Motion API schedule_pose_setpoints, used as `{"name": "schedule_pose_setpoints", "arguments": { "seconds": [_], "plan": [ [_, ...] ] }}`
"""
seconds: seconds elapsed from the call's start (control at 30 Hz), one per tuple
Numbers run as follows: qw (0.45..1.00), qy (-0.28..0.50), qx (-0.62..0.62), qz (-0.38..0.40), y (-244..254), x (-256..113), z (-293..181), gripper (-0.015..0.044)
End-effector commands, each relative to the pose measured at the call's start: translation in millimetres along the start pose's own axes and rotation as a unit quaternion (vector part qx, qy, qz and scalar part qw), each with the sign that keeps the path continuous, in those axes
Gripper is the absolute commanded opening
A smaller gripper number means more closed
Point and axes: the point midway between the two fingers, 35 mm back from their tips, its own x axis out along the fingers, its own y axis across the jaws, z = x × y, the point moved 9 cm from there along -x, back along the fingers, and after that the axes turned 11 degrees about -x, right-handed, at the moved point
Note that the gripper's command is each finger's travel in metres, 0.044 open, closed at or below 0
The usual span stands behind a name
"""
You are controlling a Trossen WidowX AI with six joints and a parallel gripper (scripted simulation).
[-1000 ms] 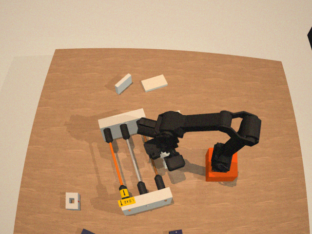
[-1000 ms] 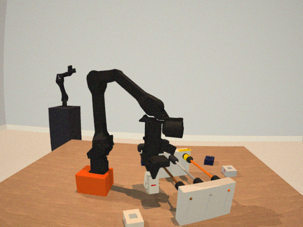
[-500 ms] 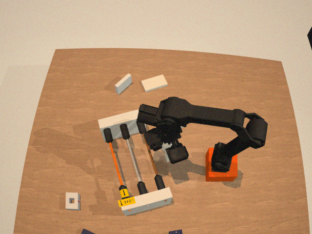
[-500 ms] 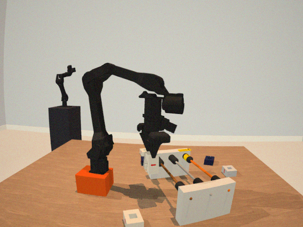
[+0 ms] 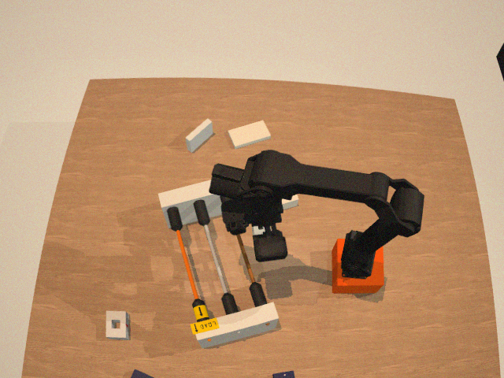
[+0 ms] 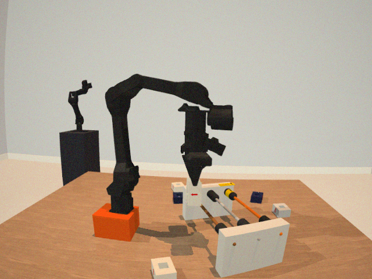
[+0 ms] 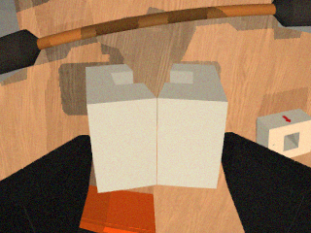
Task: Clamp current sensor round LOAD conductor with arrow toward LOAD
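Observation:
My gripper [image 5: 259, 230] [image 6: 194, 182] [image 7: 156, 145] is shut on the white open current sensor [image 6: 192, 196] [image 7: 123, 146] and holds it above the table, on the robot's side of the brown conductor. In the wrist view its two halves meet at a seam, with a V-shaped gap between them facing the brown conductor. Its red arrow [image 6: 194, 194] points left in the exterior view. In the top view the arm hides most of the sensor. The orange LOAD conductor [image 5: 187, 264] [image 6: 247, 207] is the farthest from the robot's base. The yellow LOAD marker [image 5: 209, 324] [image 6: 225, 184] is on one end block.
A grey conductor [image 5: 215, 260] [image 6: 226, 209] and the brown conductor [image 5: 246, 259] [image 6: 211, 217] [image 7: 160, 19] run beside the LOAD conductor between two white end blocks [image 5: 238, 330] [image 6: 252, 253]. White blocks with square holes [image 5: 109, 325] [image 6: 163, 260] and navy blocks [image 6: 257, 197] stand around.

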Motion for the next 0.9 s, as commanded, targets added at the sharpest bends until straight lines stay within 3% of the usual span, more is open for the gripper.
{"name": "schedule_pose_setpoints", "arguments": {
  "seconds": [0.0, 0.43, 0.87],
  "plan": [
    [0.999, -0.001, 0.048, -0.002, -3, -4, 13, 0.0],
    [0.971, -0.004, 0.238, -0.001, -10, -9, 61, 0.0],
    [0.908, -0.006, 0.419, 0.001, -10, -6, 110, 0.0]
  ]
}}
